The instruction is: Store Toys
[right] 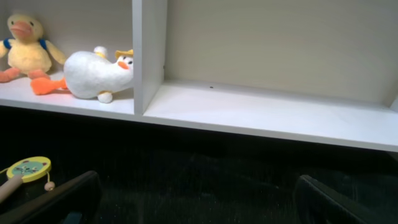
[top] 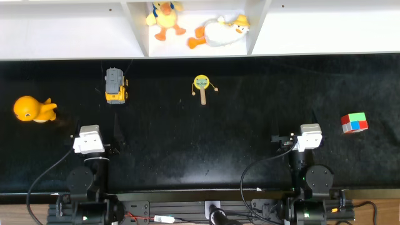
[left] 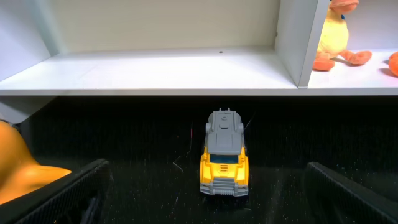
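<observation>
Toys on a black worktop [top: 250, 137].
Yellow truck [left: 224, 155], grey top; orange duck [top: 34, 109]; left tool [left: 205, 210] and right tool [right: 199, 208] both spread wide.

We see a yellow plush duck [top: 165, 17] sitting upright and a white plush goose [top: 220, 31] lying on its side, near each other in the middle compartment of the shelf [top: 187, 51]. On the black counter [top: 262, 119], well apart from one another, are four more toys. An orange toy duck [top: 32, 109] is at the far left. A grey-and-yellow truck [top: 115, 85] stands on its wheels. A small handled drum rattle [top: 202, 87] lies flat mid-counter. A multicoloured cube [top: 354, 122] sits at the far right.
</observation>
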Action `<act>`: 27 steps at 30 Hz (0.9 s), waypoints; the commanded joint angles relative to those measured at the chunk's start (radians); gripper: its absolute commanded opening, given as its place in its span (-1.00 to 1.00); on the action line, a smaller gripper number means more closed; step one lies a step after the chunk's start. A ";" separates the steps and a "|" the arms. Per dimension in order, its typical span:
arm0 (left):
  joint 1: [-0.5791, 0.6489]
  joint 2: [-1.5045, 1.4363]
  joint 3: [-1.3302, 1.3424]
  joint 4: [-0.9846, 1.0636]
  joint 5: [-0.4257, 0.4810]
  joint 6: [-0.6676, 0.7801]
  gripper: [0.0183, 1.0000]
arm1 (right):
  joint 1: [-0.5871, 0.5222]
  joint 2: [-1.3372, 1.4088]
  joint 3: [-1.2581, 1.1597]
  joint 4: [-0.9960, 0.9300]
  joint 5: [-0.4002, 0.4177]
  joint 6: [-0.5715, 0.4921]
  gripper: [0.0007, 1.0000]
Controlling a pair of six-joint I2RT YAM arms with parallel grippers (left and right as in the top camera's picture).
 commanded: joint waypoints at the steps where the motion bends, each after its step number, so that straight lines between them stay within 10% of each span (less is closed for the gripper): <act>1: -0.007 -0.013 0.000 -0.002 -0.016 0.023 1.00 | 0.004 -0.007 -0.013 0.005 -0.006 0.007 0.99; 27: -0.007 0.053 0.095 -0.108 -0.011 -0.145 1.00 | 0.004 -0.007 -0.013 0.005 -0.006 0.007 0.99</act>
